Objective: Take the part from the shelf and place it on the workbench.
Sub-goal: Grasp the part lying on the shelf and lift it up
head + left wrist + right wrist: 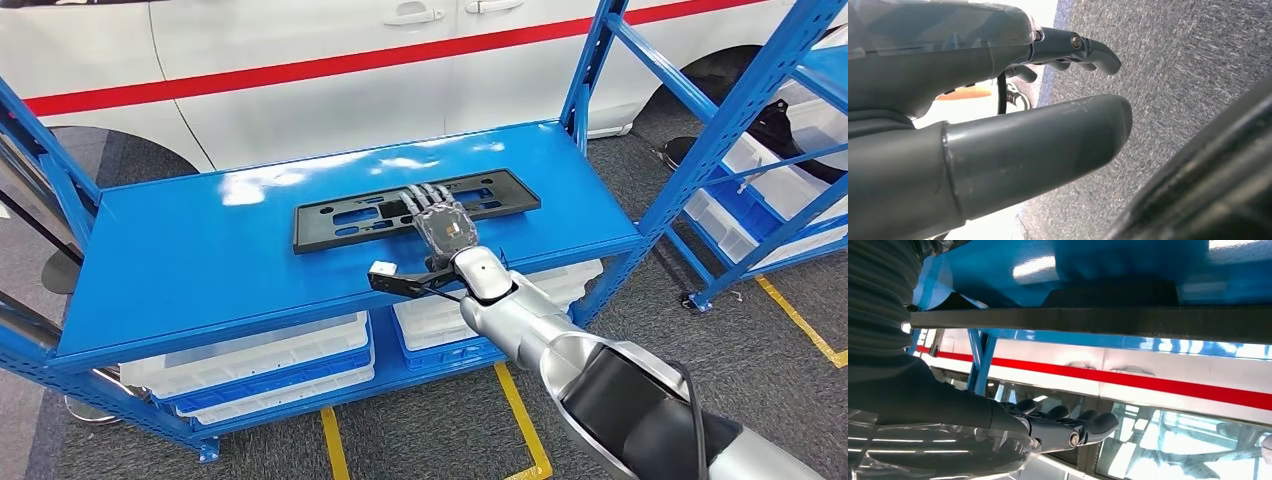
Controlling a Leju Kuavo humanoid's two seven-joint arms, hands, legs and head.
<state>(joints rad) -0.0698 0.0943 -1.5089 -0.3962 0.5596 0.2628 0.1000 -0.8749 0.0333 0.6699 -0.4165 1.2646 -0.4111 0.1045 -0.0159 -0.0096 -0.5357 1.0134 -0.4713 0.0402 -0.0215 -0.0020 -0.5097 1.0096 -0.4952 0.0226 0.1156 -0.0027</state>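
My right robot hand [446, 222] lies flat, fingers extended and holding nothing, over the long black slotted plastic part [345, 214] on the glossy blue metal shelf [200, 260].

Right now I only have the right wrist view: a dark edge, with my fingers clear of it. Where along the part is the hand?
Observer: In the head view the right hand hovers over the black part, slightly right of its middle, with its fingers stretched across it.
Operator: Is the part lying flat?
Observer: Yes, it lies flat on the blue top shelf, with its long side running across your view.
Operator: And my left hand?
Observer: The left hand hangs over the grey floor, with its fingers apart and nothing in them.
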